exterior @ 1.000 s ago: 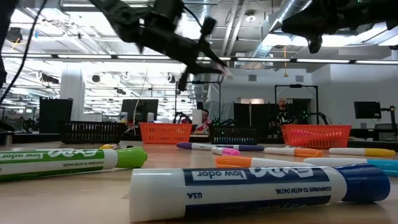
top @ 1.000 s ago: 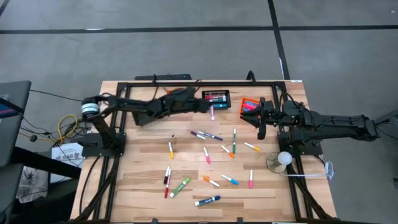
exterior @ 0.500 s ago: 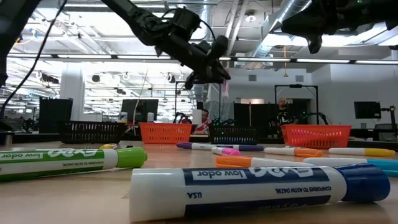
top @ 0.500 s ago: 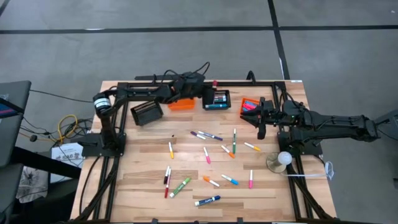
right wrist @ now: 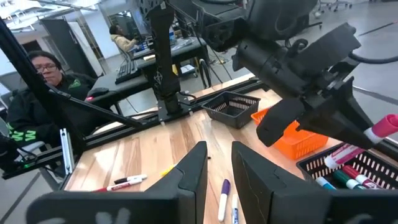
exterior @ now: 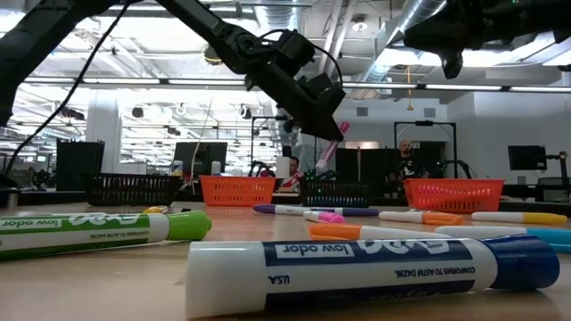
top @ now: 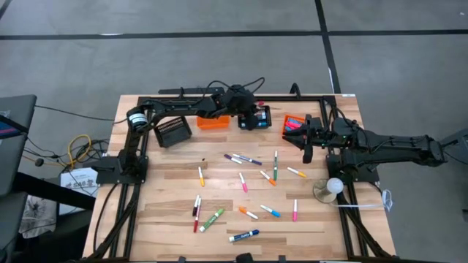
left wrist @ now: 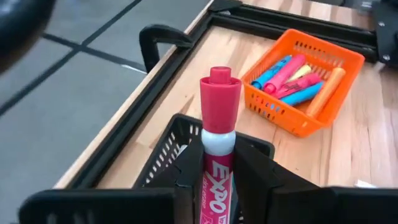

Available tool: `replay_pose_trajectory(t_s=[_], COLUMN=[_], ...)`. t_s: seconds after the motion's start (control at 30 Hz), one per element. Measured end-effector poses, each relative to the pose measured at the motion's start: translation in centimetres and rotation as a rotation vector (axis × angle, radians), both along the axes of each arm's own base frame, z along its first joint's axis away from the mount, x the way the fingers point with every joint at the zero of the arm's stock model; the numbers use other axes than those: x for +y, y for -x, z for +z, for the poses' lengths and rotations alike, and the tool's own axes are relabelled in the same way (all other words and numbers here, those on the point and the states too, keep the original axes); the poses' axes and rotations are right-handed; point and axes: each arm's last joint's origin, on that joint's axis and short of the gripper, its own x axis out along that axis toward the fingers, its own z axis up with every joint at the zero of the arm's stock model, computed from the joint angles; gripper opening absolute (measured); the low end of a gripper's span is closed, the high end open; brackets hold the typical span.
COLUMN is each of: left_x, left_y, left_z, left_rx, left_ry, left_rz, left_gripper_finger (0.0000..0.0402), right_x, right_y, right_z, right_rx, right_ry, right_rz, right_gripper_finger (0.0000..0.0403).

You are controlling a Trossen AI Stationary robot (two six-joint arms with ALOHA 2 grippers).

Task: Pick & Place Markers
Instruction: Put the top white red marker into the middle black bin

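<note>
Just under the left fingers [left wrist: 221,177], which squeeze a pink marker [left wrist: 217,134] above the black basket [left wrist: 163,155], the marker may hit the rim and fall onto the counter [top: 175,183] if let go crooked.

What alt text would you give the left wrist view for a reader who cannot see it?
The left gripper is shut on a pink-capped marker, held upright over a black mesh basket at the table's edge. Beyond it, an orange mesh basket holds several markers.
</note>
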Motion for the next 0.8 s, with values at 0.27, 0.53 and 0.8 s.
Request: replay_pose_trajectory(t_s=[0.27,0.53,0.8], left_x=[0.5,0.2,0.4], left_y=[0.1,-0.7,-0.6], left_z=[0.0,-2.9,-3.8], left_rx=[0.031,0.092,0.144], left_ry=[-0.077,-0.055,-0.058], left_rz=[-0.055,-0.091,-0.100], left_gripper_finger=[0.0066,0.0066,0.0066], right_x=[0.0,0.0,0.0], right_y=[0.0,0.0,0.0], right_z=[0.0,0.0,0.0], right_rx=[-0.001,-0.002,-0.003], right_ry=[-0.010,-0.011,-0.026], right_rz=[-0.001,-0.002,-0.004], right_gripper_finger=[0.0064,0.0064,0.0064])
